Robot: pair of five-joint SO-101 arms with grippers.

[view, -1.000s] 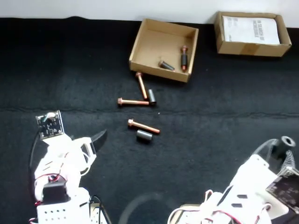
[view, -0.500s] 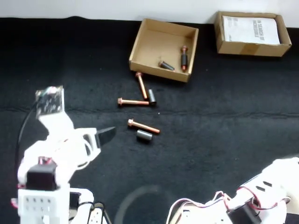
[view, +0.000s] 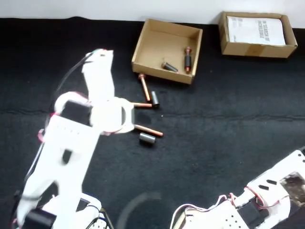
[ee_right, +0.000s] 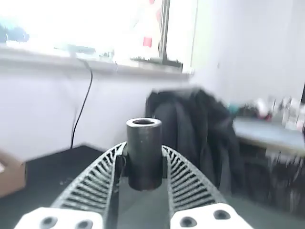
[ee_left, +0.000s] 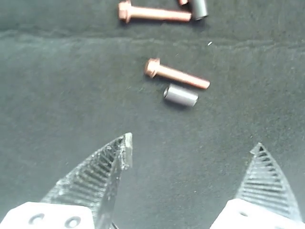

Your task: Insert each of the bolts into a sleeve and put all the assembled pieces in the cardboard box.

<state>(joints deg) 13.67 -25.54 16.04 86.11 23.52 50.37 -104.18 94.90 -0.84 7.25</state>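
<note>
- We see the left gripper (ee_left: 191, 149) spread wide over the black cloth (view: 228, 133), with nothing between its clear ribbed fingers (ee_left: 112, 162).
- Beyond its tips lie a copper bolt (ee_left: 177, 76) and a loose grey sleeve (ee_left: 181, 96), just beside each other near the table's middle.
- In the high view the left arm (view: 95, 114) stretches over the cloth and covers the head of a second bolt (view: 143, 105).
- A third bolt (view: 144, 87) and a second sleeve (view: 155, 98) lie toward 12 o'clock from there, just short of the cardboard box (view: 147, 45).
- That box sits at 12 o'clock and holds an assembled piece (view: 188, 59) and another small piece (view: 169, 67).
- A smaller box (view: 228, 47) with a printed sheet (view: 257, 29) stands at 1 o'clock, against the white wall (view: 95, 8).
- The right arm (view: 267, 200) sits at 5 o'clock.
- The right gripper (ee_right: 143, 149) clamps a dark sleeve (ee_right: 144, 138) upright and faces the room: a bright window (ee_right: 81, 28), a black cable (ee_right: 81, 109), a dark jacket (ee_right: 200, 129).
</note>
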